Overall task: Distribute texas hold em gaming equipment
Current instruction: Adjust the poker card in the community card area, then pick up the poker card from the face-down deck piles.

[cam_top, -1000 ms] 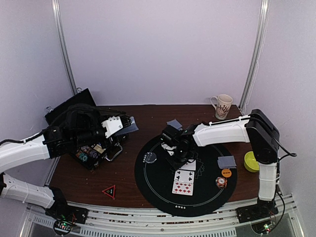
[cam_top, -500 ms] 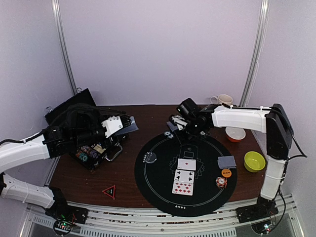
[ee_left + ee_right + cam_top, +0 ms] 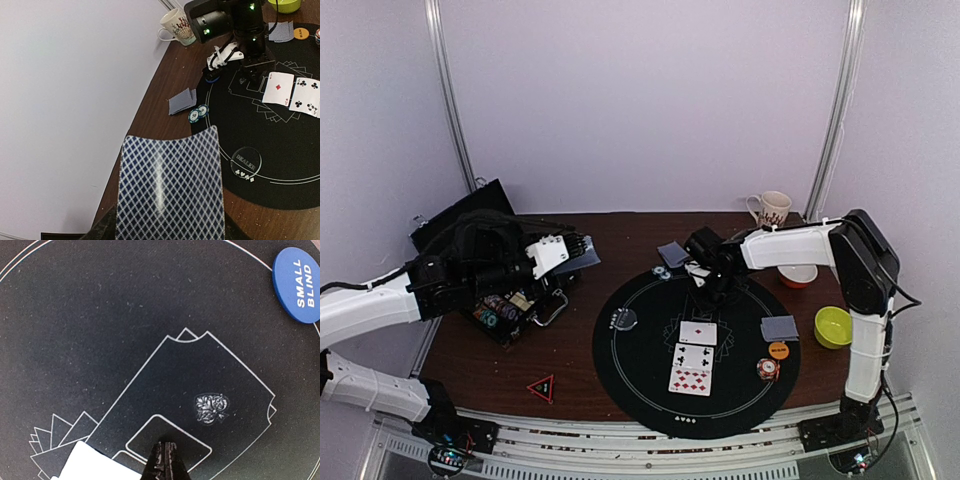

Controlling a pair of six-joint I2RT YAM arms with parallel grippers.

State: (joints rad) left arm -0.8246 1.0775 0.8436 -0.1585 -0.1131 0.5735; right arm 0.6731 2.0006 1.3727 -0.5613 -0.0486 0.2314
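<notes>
**Q:** Where is your right end effector?

**A:** My right end effector (image 3: 165, 460) hangs low over the far part of the round black mat (image 3: 620, 370); its fingers are pressed together with nothing between them; the tips sit above the card outline printed on the mat.

**Q:** What gaming pieces lie near it?

**A:** The blue SMALL BLIND button (image 3: 299, 285) lies at the mat's rim, apart from my tips, toward the upper right of the wrist view; a white card corner shows just beside the tips at lower left. From above, the nearest card is the ace of diamonds (image 3: 698, 333); it heads a row of three face-up cards, followed by a clubs card (image 3: 693, 356) and a red-pip card (image 3: 690, 381) closer to my bases.

**Q:** And your left?

**A:** My left end effector (image 3: 570, 250) is over the left side of the brown surface (image 3: 570, 350), well apart from the mat; it grips a blue-backed playing card (image 3: 167, 187), slightly bowed, its back toward the wrist camera.

**Q:** The other pieces?

**A:** Two face-down cards (image 3: 181, 101) lie on the surface beyond the mat's far-left edge; two chips (image 3: 198, 114) sit just beside the rim there; the clear DEALER button (image 3: 245, 160) is on the mat's left part. On the right part are more face-down cards (image 3: 779, 327), an orange button (image 3: 778, 350) and a chip stack (image 3: 767, 369).
</notes>
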